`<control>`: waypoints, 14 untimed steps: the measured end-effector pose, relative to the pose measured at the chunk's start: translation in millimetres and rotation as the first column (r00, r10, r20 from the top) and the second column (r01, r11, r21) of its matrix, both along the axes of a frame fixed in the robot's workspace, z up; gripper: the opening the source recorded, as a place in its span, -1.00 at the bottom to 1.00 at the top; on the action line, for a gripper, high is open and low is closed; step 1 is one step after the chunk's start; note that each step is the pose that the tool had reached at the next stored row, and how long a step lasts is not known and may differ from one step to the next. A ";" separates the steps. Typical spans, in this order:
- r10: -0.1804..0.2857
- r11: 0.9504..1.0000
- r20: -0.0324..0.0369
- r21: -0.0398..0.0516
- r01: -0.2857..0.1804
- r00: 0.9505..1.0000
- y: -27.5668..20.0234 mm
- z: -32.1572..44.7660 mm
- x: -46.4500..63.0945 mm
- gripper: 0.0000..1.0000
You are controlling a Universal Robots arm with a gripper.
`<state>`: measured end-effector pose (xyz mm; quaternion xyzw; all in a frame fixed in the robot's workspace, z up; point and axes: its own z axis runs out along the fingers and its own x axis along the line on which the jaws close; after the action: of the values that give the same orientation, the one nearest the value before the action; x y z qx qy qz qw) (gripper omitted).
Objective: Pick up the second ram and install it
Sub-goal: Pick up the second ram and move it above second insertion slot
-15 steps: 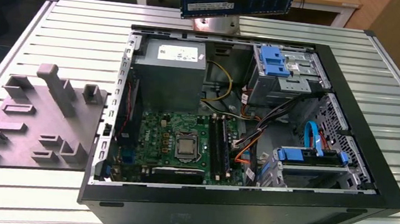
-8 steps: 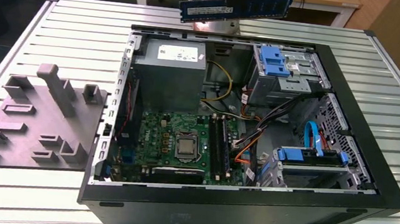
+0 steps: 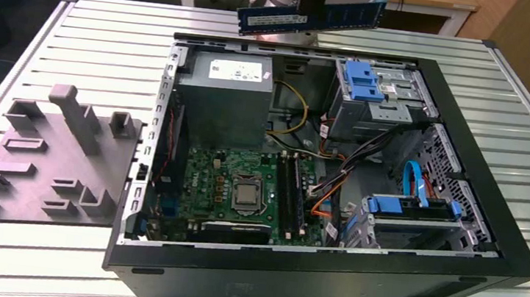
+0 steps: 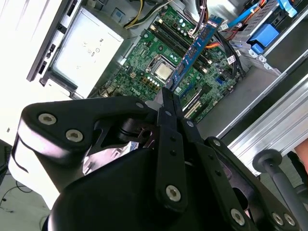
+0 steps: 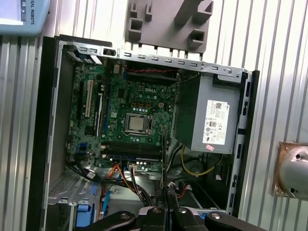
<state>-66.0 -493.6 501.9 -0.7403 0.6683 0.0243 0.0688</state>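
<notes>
above the far edge of the open computer case (image 3: 491, 246) in the exterior view, the gripper (image 3: 316, 10) is clamped tight on the second ram (image 3: 273, 21). it grips the dark-blue stick near mid-length, so the stick hangs clear of the chassis, long axis slightly tilted. small white labels sit on the stick's face; their print cannot be made out. in the second wrist view the fingers (image 4: 166, 120) pinch the stick's edge, with the motherboard (image 4: 159, 72) well below. the black memory slots (image 3: 290, 188) lie beside the cpu socket (image 3: 243, 194). the grey power supply (image 3: 220, 107) carries a white printed label. a grey moulded fixture (image 3: 47, 162) rests on the slatted table (image 3: 110, 29) at the exterior view's left.
</notes>
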 end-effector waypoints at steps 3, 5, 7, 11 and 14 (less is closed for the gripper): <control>0.000 1.000 0.000 0.000 0.000 1.000 0.0 -2.5 0.0 -0.77; 0.000 1.000 0.000 0.000 0.000 1.000 0.0 -6.4 0.0 -0.77; 0.000 1.000 0.000 0.000 0.000 1.000 0.0 -8.2 0.0 -0.77; 0.000 1.000 0.000 0.000 0.000 1.000 0.0 -11.9 0.0 -0.77; 0.000 1.000 0.000 0.000 0.000 1.000 0.0 -14.4 0.0 -0.77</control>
<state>-66.0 -493.6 487.5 -0.7403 0.6683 0.0242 0.0686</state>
